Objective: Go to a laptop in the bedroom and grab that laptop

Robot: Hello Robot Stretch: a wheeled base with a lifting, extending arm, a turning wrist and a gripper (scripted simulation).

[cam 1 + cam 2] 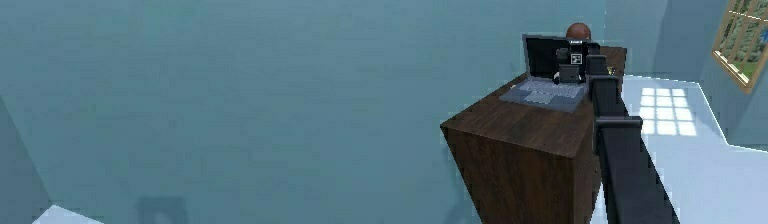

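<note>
— Gripper [566,72] sits at the far end of your dark square arm bar [620,150], out over the dark brown wooden desk [514,135].

— Does it have anything?

— You can't tell from this. The open laptop with the grey keyboard deck and dark screen [540,93] stands on the desk right at and behind the fingers. Whether they hold it or nothing can't be read.

— Where's the laptop from the fingers, then?

— Most of it lies toward the arm side view's left of the gripper. The keyboard deck spreads left and a little nearer to you, and the upright screen rises just behind. The gripper stands before the screen's right part, close to the right end of the hinge. The laptop's long axis, the hinge line, runs across your line of reach, not along it.

— So what does the next move turn on?

— On that sideways offset, I'd judge. You'd want the fingers meeting an edge of the deck or screen rather than the flat face. Beyond the gripper, behind the screen, a reddish-brown round thing [579,28] pokes up, and past that is the teal wall [464,40].
</note>
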